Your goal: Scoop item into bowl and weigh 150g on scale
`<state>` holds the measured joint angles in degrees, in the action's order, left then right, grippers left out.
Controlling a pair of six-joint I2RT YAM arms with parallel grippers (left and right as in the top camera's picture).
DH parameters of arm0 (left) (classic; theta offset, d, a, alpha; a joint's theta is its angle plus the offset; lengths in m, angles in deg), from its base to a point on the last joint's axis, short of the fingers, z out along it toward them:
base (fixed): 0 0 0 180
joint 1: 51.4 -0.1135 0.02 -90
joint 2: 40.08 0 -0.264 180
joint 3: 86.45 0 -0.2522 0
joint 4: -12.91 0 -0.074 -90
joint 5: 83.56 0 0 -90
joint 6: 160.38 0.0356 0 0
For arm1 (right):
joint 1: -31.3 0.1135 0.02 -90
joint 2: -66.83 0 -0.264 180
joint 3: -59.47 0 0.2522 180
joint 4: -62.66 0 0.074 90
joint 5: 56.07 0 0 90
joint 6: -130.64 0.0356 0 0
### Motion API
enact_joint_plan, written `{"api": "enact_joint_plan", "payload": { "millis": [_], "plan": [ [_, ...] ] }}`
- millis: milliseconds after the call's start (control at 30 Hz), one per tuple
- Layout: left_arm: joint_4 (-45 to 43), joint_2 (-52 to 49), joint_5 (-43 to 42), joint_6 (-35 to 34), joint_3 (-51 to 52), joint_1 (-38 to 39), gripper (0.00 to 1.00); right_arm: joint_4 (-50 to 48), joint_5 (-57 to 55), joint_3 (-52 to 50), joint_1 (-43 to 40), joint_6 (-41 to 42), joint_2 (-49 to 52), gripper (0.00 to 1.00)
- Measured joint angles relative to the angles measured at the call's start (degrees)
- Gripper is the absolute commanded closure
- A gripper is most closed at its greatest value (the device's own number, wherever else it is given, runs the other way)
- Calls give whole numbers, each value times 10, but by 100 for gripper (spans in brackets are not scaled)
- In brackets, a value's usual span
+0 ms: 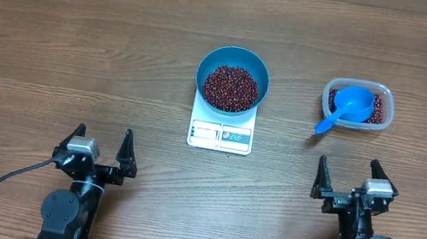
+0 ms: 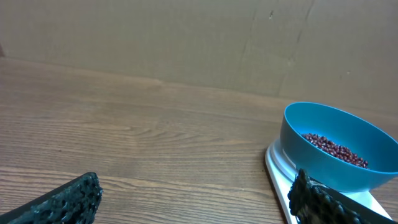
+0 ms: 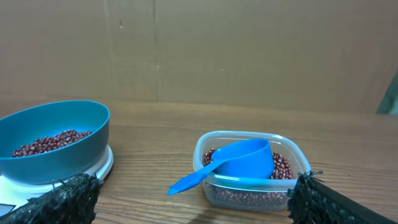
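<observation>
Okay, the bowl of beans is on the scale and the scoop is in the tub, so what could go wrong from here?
1. The scoop lies tilted in the tub with its handle poking over the rim. A clumsy grab by the open right gripper could tip the tub or flick beans out.
2. The bowl covers most of the scale, so a nudge might slide it or disturb the weighing.
3. The display is unreadable here, so adding more beans may overshoot.

Your left gripper [image 1: 102, 143] sits at seven o'clock in the overhead view, jaws spread wide and empty; your right gripper [image 1: 347, 175] at five o'clock, likewise; both point toward twelve.
</observation>
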<state>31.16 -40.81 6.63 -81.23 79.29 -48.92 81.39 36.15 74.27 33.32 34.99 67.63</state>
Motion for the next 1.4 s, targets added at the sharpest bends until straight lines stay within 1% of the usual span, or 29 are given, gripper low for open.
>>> {"api": "enact_joint_plan", "payload": {
  "millis": [433, 1400],
  "plan": [
    [0, 0, 0, 0, 0, 0, 0, 0, 8, 0, 0, -15, 0, 0],
    [0, 0, 0, 0, 0, 0, 0, 0, 7, 0, 0, -17, 0, 0]
  ]
}}
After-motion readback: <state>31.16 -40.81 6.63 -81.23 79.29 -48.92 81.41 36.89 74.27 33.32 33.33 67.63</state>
